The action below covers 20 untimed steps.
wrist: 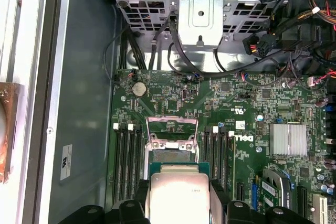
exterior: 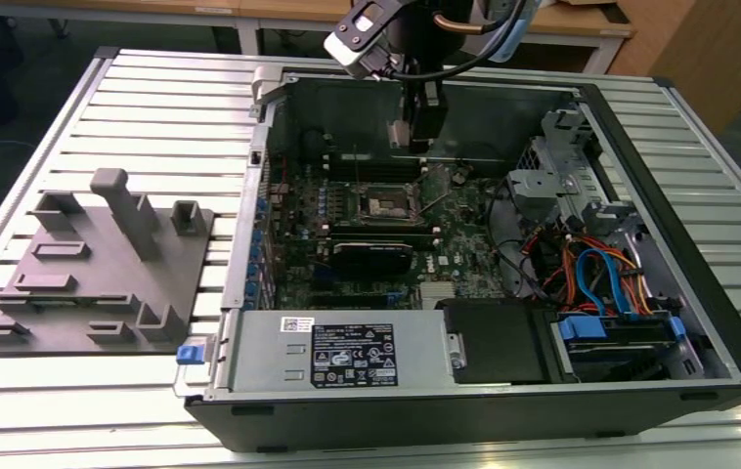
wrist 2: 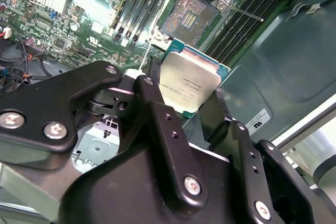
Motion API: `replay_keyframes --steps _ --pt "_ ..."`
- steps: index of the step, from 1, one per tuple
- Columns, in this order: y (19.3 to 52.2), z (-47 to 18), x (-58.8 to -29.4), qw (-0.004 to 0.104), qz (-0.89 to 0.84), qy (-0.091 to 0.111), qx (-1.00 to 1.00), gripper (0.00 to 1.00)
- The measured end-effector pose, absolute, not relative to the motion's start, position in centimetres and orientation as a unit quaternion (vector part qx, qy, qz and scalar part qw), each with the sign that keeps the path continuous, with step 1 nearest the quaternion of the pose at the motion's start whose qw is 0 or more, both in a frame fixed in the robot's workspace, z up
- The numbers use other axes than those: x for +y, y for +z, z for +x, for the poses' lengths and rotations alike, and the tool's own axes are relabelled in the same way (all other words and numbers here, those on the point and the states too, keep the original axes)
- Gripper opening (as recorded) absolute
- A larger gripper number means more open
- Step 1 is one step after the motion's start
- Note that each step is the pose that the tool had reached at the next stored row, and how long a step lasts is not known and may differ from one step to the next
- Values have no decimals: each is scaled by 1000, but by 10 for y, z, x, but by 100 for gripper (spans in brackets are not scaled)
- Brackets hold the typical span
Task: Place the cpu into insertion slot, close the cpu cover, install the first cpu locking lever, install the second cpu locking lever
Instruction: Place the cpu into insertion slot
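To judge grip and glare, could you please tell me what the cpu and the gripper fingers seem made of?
The cpu: silver-grey metal lid with dull sheen, on a green board edge, probably laminate. The gripper fingers: matte black with bright screws; coated metal or plastic, unclear.

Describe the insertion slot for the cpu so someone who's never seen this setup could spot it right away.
Start at the open black computer case and its green motherboard. Near the board's middle, between two banks of long black memory slots, lies the insertion slot. It alone is square, silver-rimmed, with a recessed centre.
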<state>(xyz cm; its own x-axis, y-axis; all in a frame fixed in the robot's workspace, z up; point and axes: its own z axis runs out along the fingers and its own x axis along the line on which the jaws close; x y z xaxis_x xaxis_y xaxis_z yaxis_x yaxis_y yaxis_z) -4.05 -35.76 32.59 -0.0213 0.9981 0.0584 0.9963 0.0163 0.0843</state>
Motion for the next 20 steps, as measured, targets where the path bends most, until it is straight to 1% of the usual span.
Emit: replay_keyframes --steps 8,20 --pt "325 -41 -358 9 699 51 713 54" --pt "313 -41 -357 7 700 52 713 54"
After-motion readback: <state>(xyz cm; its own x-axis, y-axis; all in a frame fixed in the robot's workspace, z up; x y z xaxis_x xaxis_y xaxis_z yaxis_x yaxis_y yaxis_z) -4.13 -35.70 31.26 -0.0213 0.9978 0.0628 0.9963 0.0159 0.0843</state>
